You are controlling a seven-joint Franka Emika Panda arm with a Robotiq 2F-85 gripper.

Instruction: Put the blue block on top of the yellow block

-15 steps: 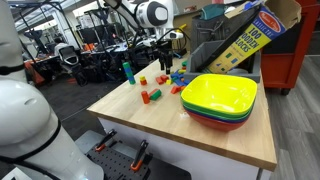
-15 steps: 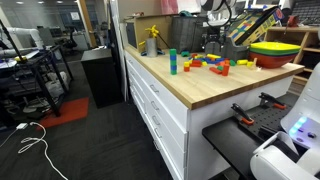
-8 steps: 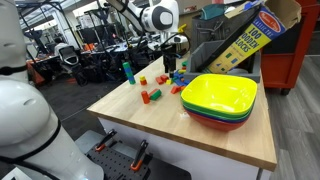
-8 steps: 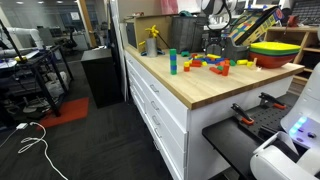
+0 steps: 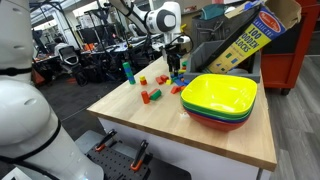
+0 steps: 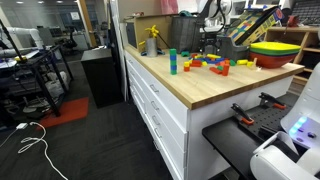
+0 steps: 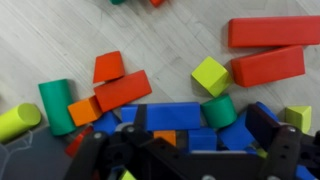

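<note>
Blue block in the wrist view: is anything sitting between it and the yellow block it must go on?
Nothing visible lies directly between them. The blue block sits in a crowded cluster, with a green cylinder close beside it, near the yellow block, whose top is bare.

Both exterior views look across the wooden table (image 5: pixel 160 125) from different sides, one elevated, one low, both at middle distance. The wrist view looks straight down, close, onto the scattered blocks (image 7: pixel 122 90) that both exterior views also show.
</note>
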